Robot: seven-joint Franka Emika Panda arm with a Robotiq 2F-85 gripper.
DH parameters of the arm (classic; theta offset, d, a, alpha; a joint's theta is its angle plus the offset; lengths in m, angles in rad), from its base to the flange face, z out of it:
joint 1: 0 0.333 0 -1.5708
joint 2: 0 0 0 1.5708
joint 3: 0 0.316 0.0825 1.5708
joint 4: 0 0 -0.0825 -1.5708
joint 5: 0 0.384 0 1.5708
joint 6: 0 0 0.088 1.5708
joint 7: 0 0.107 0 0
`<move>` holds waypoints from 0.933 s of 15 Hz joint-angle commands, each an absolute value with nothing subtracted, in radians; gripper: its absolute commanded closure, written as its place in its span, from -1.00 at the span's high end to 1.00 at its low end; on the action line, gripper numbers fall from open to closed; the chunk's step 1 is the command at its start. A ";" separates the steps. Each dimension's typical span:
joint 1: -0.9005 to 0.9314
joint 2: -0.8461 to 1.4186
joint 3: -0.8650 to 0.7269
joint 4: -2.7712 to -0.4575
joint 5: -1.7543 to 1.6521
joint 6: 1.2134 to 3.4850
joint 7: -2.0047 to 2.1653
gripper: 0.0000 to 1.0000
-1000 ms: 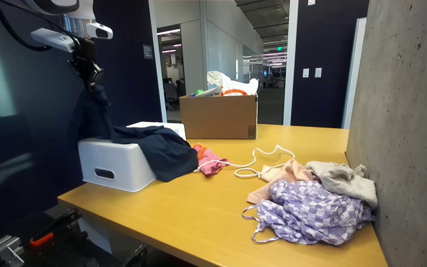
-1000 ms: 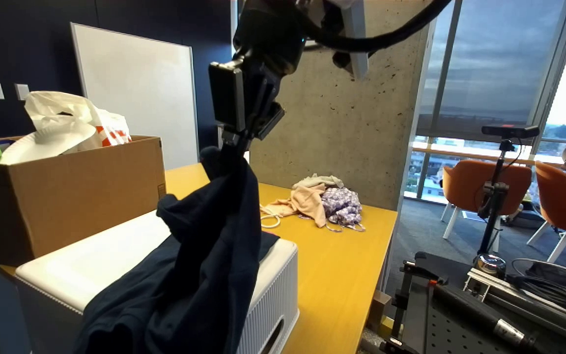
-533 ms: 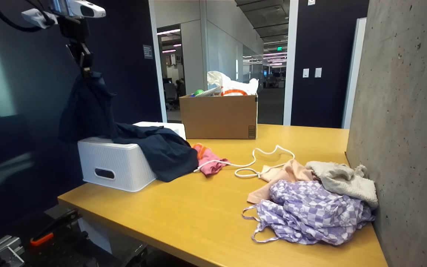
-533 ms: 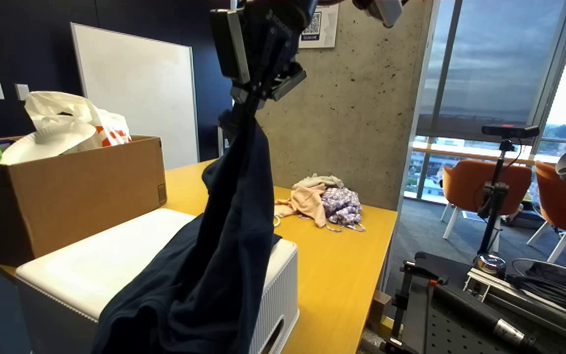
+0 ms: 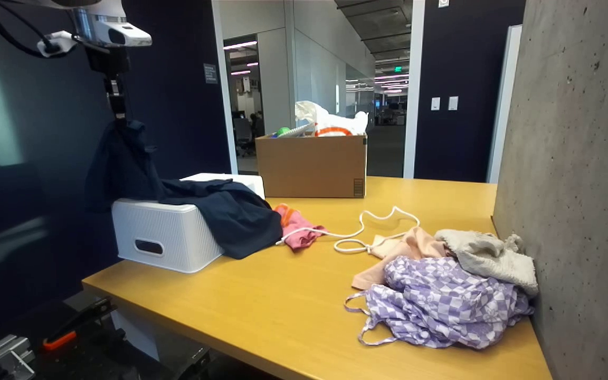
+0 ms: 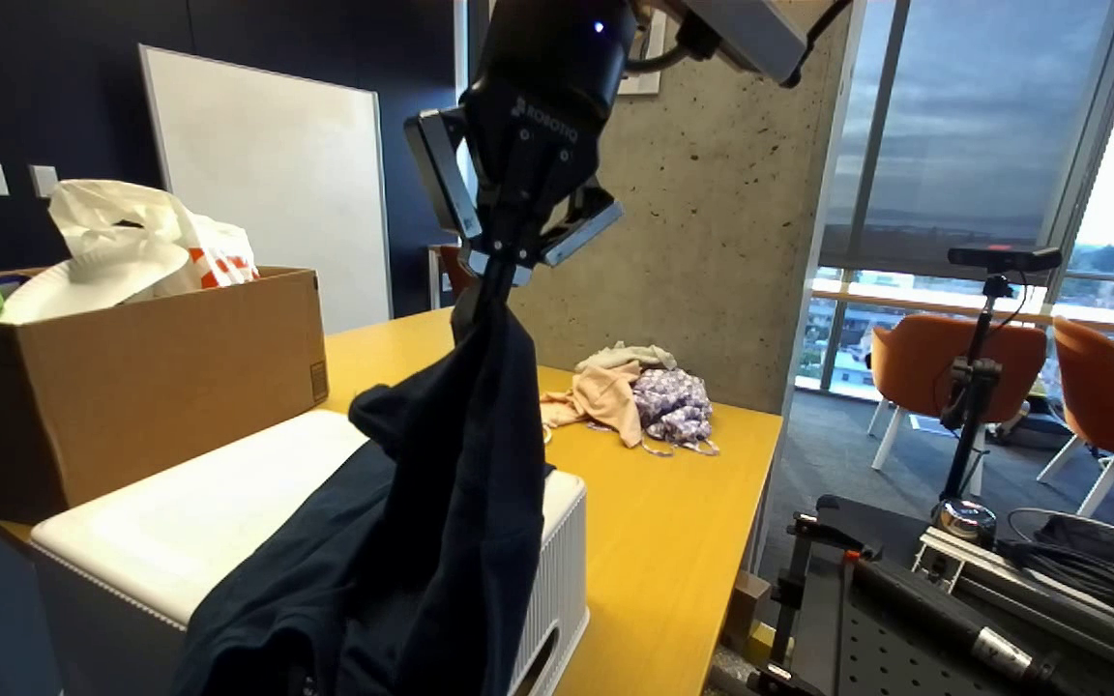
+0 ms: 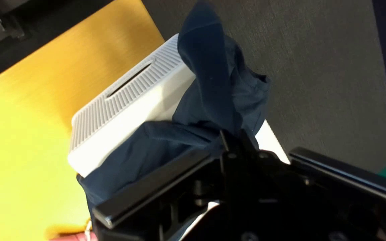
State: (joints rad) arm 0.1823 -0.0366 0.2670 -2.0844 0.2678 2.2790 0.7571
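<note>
My gripper (image 6: pixel 497 282) is shut on a dark navy cloth (image 6: pixel 480 454), pinching it near one end. From the fingertips the cloth hangs in a bunched column. Its lower part lies draped over a white ribbed box (image 5: pixel 156 235) with a slot in its side, and spreads down onto the table. In the wrist view a loose flap of the navy cloth (image 7: pixel 209 73) sticks out past the jaws, above one end of the white box (image 7: pixel 122 100). The pinched fold itself is hidden between the fingers.
A cardboard box (image 5: pixel 312 166) holding bags and a paper plate stands behind the white box. A pink cloth (image 5: pixel 301 232) and white cord (image 5: pixel 362 227) lie on the yellow table (image 5: pixel 262 306). Purple checked (image 5: pixel 446 301), peach (image 5: pixel 420 243) and grey-beige cloths (image 5: pixel 488 258) are heaped against the concrete wall (image 5: pixel 583 158).
The gripper rises with the navy cloth, then comes down a little, and has turned about its own axis. The cloth stays in its grip; its draped part hardly moves.
</note>
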 commanded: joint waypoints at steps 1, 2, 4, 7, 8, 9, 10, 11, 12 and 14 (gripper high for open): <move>0.222 -0.042 0.274 -2.112 0.326 2.292 0.837 -0.98; 0.232 -0.043 0.278 -2.122 0.341 2.290 0.849 -0.98; 0.256 -0.066 0.291 -2.158 0.352 2.254 0.893 -0.98; 0.265 -0.112 0.295 -2.216 0.320 2.213 0.960 -0.98; 0.266 -0.124 0.296 -2.236 0.320 2.209 0.973 -0.98; 0.262 -0.140 0.292 -2.259 0.316 2.198 0.985 -0.98; 0.256 -0.155 0.289 -2.283 0.304 2.194 0.999 -0.98; 0.247 -0.171 0.284 -2.309 0.293 2.193 1.008 -0.98; 0.238 -0.184 0.279 -2.337 0.277 2.200 1.016 -0.98; 0.213 -0.197 0.258 -2.398 0.269 2.235 1.004 -0.98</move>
